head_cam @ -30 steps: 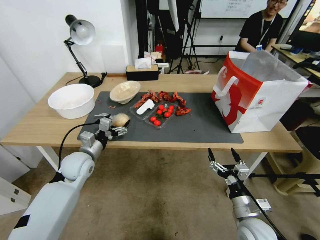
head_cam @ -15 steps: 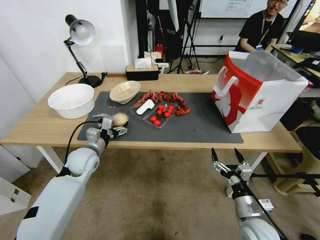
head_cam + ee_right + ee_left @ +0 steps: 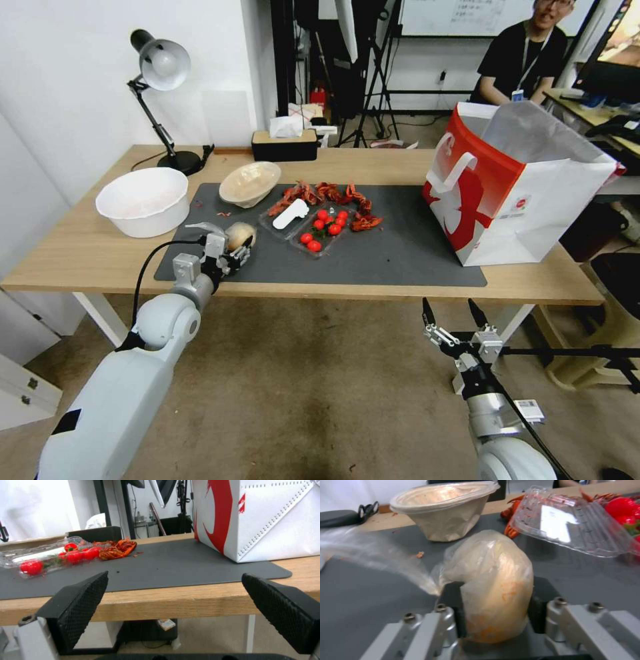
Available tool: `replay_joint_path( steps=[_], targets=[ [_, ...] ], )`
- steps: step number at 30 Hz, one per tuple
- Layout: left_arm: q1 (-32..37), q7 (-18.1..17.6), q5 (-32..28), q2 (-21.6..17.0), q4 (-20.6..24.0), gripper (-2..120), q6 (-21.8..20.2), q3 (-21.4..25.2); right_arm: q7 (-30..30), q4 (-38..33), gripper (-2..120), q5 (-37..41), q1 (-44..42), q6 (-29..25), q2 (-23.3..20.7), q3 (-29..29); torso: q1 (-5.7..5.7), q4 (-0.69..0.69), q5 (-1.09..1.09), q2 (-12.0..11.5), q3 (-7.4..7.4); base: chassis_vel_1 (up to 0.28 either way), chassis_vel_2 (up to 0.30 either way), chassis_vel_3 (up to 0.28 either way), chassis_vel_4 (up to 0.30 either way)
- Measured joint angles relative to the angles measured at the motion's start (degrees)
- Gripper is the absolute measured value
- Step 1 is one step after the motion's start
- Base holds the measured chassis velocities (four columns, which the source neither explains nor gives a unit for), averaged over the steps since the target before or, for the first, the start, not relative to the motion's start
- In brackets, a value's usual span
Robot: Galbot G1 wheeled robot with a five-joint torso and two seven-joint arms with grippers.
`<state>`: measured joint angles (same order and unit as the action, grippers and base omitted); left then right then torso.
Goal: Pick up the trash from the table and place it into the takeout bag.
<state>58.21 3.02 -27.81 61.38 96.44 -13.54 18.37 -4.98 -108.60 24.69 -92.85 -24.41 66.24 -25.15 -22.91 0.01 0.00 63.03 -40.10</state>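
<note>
Left gripper (image 3: 495, 620) fingers clamp clear bag with tan lump (image 3: 493, 580); right gripper (image 3: 453, 319) fingers spread

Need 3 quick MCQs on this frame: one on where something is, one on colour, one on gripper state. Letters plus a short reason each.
1. Where does the takeout bag stand?
A. on the table's right end
B. on the floor
C. beside the lamp

2. What colour is the mat on the table?
A. white
B. dark grey
C. red

3. What is the left gripper doing?
A. hanging open over the floor
B. closed on the clear bag with the tan lump
C. holding the white bowl

Answers:
1 A: the head view shows the bag at the right end, partly on the mat.
2 B: the mat under the food scraps is dark grey in the head and right wrist views.
3 B: in the left wrist view the fingers press the clear bag from both sides; the right gripper hangs open below the table edge.
</note>
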Motion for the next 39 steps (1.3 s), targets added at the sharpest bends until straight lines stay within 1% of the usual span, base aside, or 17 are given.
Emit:
replay_joint_path(
  steps=[1, 3, 4, 5, 6, 8, 13, 16, 18, 20, 22, 24, 29, 31, 34, 36, 39],
  targets=[
    [0.0, 0.0, 0.0, 0.0, 0.0, 34, 0.0, 0.0, 0.0, 0.0, 100, 0.0, 0.0, 0.0, 0.0, 0.0, 0.0, 0.0, 0.0, 0.0, 0.0, 0.0, 0.0, 0.0, 0.0],
    [0.41, 1.58, -0.65, 0.01, -0.16, 23, 2.49, 0.04, 0.09, -0.02, 100, -0.17, -0.15, -0.12, -0.08, -0.05, 0.0, 0.0, 0.0, 0.01, 0.0, 0.0, 0.0, 0.0, 0.0],
    [0.49, 2.72, -1.19, 0.0, -0.24, 20, 4.39, 0.04, 0.09, -0.09, 100, -0.2, -0.21, -0.16, -0.12, -0.05, 0.0, 0.0, -0.01, 0.0, 0.0, 0.0, 0.0, 0.0, 0.0],
    [0.49, 2.72, -1.19, 0.0, -0.24, 20, 4.39, 0.04, 0.09, -0.09, 100, -0.2, -0.21, -0.16, -0.12, -0.05, 0.0, 0.0, -0.01, 0.0, 0.0, 0.0, 0.0, 0.0, 0.0],
    [0.53, 4.54, -1.76, -0.16, -0.29, 13, 7.66, 0.02, 0.08, -0.34, 100, -0.21, -0.31, -0.17, -0.27, -0.06, -0.01, -0.01, 0.0, 0.0, 0.0, 0.0, 0.0, 0.0, 0.0],
    [0.49, 6.62, -2.47, -0.38, -0.24, 10, 10.77, 0.05, 0.03, -0.73, 100, -0.21, -0.41, -0.17, -0.54, -0.16, 0.0, -0.01, -0.01, 0.01, 0.0, 0.0, 0.0, 0.0, 0.0],
    [-0.3, 9.22, -4.99, -0.98, 0.49, 5, 13.55, 0.29, -0.03, -0.9, 100, -0.21, -0.48, -0.17, -0.68, -0.45, -0.01, 0.0, 0.01, 0.01, 0.0, 0.0, 0.0, 0.0, 0.0],
    [-3.18, 14.64, -9.4, -1.89, 0.54, 5, 16.58, -0.07, -0.03, -1.06, 100, -0.24, -0.46, -0.17, -0.42, -0.58, -0.01, -0.01, 0.01, 0.0, 0.0, 0.0, 0.0, 0.0, 0.0],
    [-3.67, 15.32, -10.14, -2.01, 0.54, 5, 16.83, -0.21, -0.03, -1.08, 100, -0.26, -0.47, -0.17, -0.37, -0.57, -0.01, 0.0, 0.0, 0.01, 0.0, 0.0, 0.0, 0.0, 0.0],
    [-6.58, 19.08, -14.4, -2.49, 0.65, 5, 17.5, -1.34, 0.01, -1.25, 100, -0.49, -0.59, -0.18, 0.04, -0.53, -0.01, -0.01, 0.01, 0.01, 0.0, 0.0, 0.0, 0.0, 0.0],
    [-7.29, 19.91, -15.32, -2.53, 0.65, 5, 17.57, -1.75, 0.04, -1.27, 100, -0.61, -0.73, -0.22, 0.16, -0.51, -0.01, 0.0, 0.01, 0.0, 0.0, 0.0, 0.0, 0.0, 0.0],
    [-10.54, 22.54, -18.45, -2.73, 0.42, 5, 17.65, -3.79, 0.16, -1.49, 100, -1.03, -1.36, -0.37, 0.44, -0.46, -0.01, -0.01, 0.02, 0.0, 0.0, 0.0, 0.0, 0.0, 0.0],
    [-14.04, 24.2, -20.54, -2.5, -0.61, 5, 17.58, -6.3, 0.25, -2.07, 100, -1.21, -2.02, -0.45, 0.64, -0.51, -0.01, 0.0, 0.0, 0.0, -0.01, 0.0, 0.0, 0.0, 0.0],
    [-18.49, 25.42, -21.08, -0.76, -3.05, 5, 17.31, -9.49, 0.61, -3.26, 100, -1.14, -2.93, -0.49, 1.1, -0.73, -0.01, 0.0, 0.01, 0.0, -0.01, 0.0, 0.0, 0.0, 0.0],
    [-21.33, 25.71, -21.34, 0.6, -4.26, 5, 16.73, -11.69, 0.83, -3.82, 100, -1.14, -3.43, -0.5, 1.49, -0.95, -0.01, -0.03, 0.0, 0.0, -0.01, 0.0, 0.0, 0.0, 0.0],
    [-25.53, 25.8, -21.76, 2.51, -5.9, 5, 16.26, -15.09, 0.95, -4.49, 100, -1.33, -3.94, -0.51, 1.92, -1.27, -0.01, -0.01, 0.0, 0.0, -0.01, 0.0, 0.0, 0.0, 0.0],
    [-27.62, 25.8, -21.95, 3.24, -6.83, 5, 16.17, -16.62, 0.97, -4.87, 100, -1.47, -4.16, -0.51, 2.01, -1.43, -0.01, -0.01, -0.01, -0.01, -0.01, 0.0, 0.0, 0.0, 0.0]
  ],
)
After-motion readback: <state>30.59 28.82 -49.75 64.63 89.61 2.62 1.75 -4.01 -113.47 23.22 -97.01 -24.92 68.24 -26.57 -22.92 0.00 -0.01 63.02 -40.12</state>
